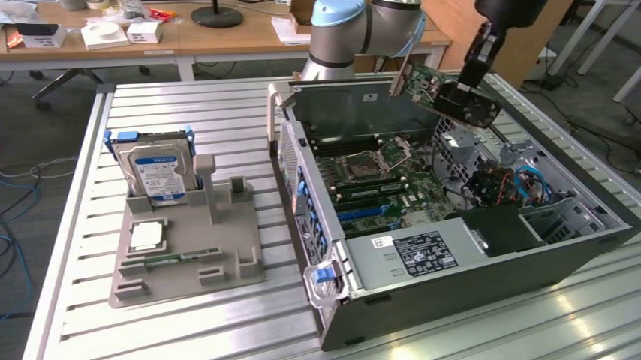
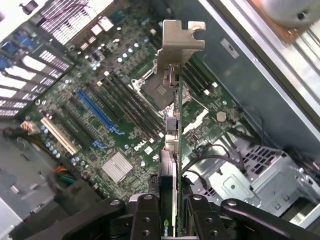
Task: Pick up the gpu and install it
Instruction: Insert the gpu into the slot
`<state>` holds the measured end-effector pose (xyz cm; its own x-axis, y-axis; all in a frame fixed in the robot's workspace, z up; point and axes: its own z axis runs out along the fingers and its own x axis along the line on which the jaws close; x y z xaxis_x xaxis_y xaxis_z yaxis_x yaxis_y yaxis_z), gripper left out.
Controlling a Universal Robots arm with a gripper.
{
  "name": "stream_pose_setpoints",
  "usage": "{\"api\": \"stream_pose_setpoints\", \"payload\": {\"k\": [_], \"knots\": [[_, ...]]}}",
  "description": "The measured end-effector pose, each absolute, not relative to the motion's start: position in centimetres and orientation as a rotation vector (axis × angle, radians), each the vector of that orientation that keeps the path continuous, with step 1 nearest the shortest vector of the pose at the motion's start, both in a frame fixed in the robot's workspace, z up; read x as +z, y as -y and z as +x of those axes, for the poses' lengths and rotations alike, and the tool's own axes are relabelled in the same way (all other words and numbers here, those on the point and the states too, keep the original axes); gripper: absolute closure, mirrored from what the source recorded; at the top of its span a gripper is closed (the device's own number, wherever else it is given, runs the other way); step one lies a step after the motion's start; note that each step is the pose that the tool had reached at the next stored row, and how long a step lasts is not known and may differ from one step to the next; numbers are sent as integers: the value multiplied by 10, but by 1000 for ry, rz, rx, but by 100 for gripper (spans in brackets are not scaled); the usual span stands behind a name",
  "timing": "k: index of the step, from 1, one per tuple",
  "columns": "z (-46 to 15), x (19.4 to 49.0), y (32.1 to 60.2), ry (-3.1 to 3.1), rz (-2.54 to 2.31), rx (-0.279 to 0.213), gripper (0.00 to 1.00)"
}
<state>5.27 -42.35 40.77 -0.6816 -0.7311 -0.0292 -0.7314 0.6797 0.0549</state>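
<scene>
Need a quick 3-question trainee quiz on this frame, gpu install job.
1. Fill in: the hard drive stands upright in the grey ___ beside the case.
2. True or false: the gpu is seated in the motherboard.
3. The pincer is: A) open and empty B) shut on the gpu C) shut on the hard drive.
Key: 1 holder; 2 false, it hangs above the open case; 3 B.
</scene>
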Motion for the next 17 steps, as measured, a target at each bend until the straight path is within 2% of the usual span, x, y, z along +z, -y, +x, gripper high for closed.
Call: {"api": "stream_pose_setpoints", "payload": {"k": [17], "knots": [[53, 406, 424, -2661, -1676, 98, 74]]}}
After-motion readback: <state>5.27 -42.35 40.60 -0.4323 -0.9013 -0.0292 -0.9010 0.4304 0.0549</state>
